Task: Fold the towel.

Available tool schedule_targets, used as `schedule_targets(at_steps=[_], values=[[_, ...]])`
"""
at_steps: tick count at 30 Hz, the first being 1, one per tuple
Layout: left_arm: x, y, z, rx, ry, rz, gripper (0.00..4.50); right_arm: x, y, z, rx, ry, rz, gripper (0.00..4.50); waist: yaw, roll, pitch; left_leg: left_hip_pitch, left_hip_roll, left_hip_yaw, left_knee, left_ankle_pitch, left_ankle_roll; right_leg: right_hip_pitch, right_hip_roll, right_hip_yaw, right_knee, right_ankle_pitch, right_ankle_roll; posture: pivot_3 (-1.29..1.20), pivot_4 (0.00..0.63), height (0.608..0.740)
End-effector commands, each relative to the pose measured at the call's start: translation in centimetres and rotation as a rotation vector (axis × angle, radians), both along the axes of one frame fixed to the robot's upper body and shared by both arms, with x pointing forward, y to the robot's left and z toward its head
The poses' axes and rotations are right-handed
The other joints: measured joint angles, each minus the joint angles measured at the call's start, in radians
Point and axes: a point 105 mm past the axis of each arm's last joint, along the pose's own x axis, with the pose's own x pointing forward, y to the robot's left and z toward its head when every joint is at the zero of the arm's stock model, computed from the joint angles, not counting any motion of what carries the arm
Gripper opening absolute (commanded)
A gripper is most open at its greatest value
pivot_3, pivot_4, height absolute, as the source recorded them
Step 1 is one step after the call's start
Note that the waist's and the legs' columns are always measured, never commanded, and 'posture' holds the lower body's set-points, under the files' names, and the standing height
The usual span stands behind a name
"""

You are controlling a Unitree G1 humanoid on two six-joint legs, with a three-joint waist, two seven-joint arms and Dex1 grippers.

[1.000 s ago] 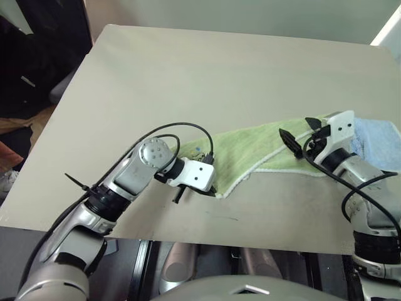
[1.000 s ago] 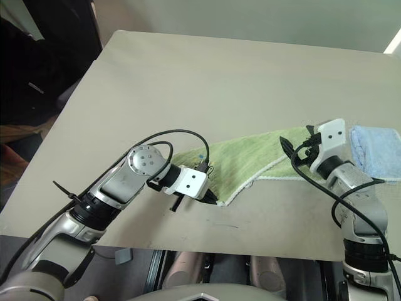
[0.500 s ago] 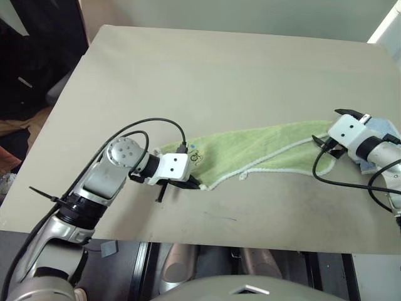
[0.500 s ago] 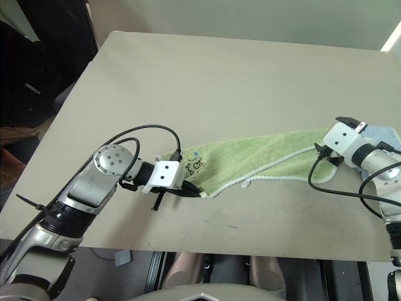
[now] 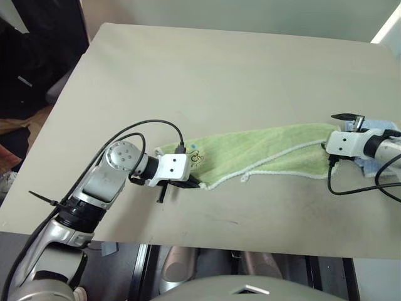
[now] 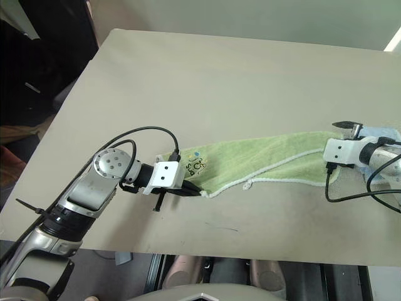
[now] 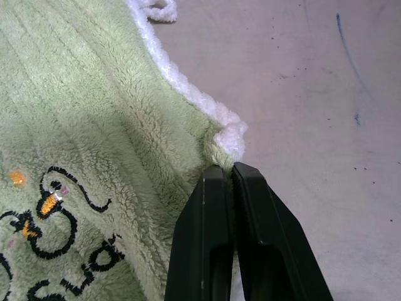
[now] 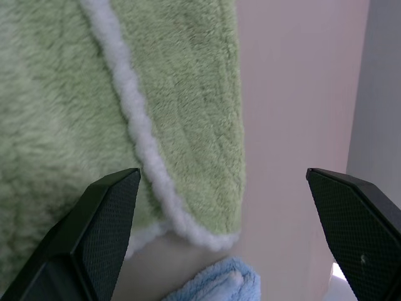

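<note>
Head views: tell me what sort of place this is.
Probably an indoor lab or test bench: a bare beige table holding only a green towel and a folded blue towel, plain wall behind.

Fluffy terry towel [image 7: 94,113]; matt smooth table [image 5: 207,75].

Your left arm reaches in from the lower left, elbow bent, its wrist turned so the left pincer [image 5: 195,184] points toward your right and slightly down, low over the bench [image 5: 207,75]. Its two black fingers [image 7: 216,251] are pressed together, pinching the white-edged corner of the towel [image 5: 263,147]. Your right arm comes in from the right edge with the forearm lying nearly level. The right pincer [image 8: 229,232] has its fingers spread as wide as they go, gripping nothing, poised above the towel's far end.
</note>
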Motion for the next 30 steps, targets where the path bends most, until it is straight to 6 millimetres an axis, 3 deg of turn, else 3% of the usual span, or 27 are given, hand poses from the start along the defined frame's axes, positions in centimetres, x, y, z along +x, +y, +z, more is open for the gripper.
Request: schedule_targets(at_steps=[1,7,10,22,29,30], values=[[0.0,0.0,0.7,-0.007,-0.038,-0.006,0.09,-0.1,-0.8,1.5,-0.063,-0.029,-0.002,4.50,0.000,0.000,0.000,0.000,0.000,0.000,0.000,0.000,0.000,0.000,0.000,0.000,0.000,0.000,0.000,0.00,0.150,0.735],[0.0,-0.2,0.6,-0.010,-0.039,-0.016,0.09,0.7,-1.2,1.9,-0.104,-0.092,-0.018,4.50,0.000,0.000,0.000,0.000,0.000,0.000,0.000,0.000,0.000,0.000,0.000,0.000,0.000,0.000,-0.001,0.00,0.150,0.735],[0.0,-0.3,0.6,-0.010,-0.042,-0.017,0.00,0.7,-1.2,1.8,-0.096,-0.097,-0.019,3.96,0.000,0.000,0.000,0.001,0.001,0.001,0.000,0.000,0.000,0.000,0.000,0.000,0.000,0.000,-0.001,0.00,0.150,0.735],[-0.2,-0.1,0.6,-0.010,-0.042,-0.014,0.00,0.4,-0.8,1.4,-0.073,-0.102,-0.012,0.02,0.000,0.001,0.000,0.001,0.001,0.001,0.000,0.000,0.000,0.000,0.000,0.000,0.000,0.000,-0.001,0.00,0.150,0.735],[-0.2,-0.3,0.6,-0.012,-0.043,-0.019,0.00,0.3,-0.9,1.0,-0.073,-0.102,-0.018,0.02,0.000,0.001,0.000,0.001,0.001,0.001,0.000,0.000,0.000,0.000,0.000,0.000,0.000,0.000,-0.001,0.00,0.150,0.735],[-0.2,-0.3,0.6,-0.012,-0.043,-0.020,0.00,0.3,-0.9,0.8,-0.061,-0.094,-0.022,0.20,0.000,0.001,0.000,0.001,0.001,0.001,0.000,0.000,0.000,0.000,0.000,0.000,0.000,0.000,-0.001,0.00,0.150,0.735]])
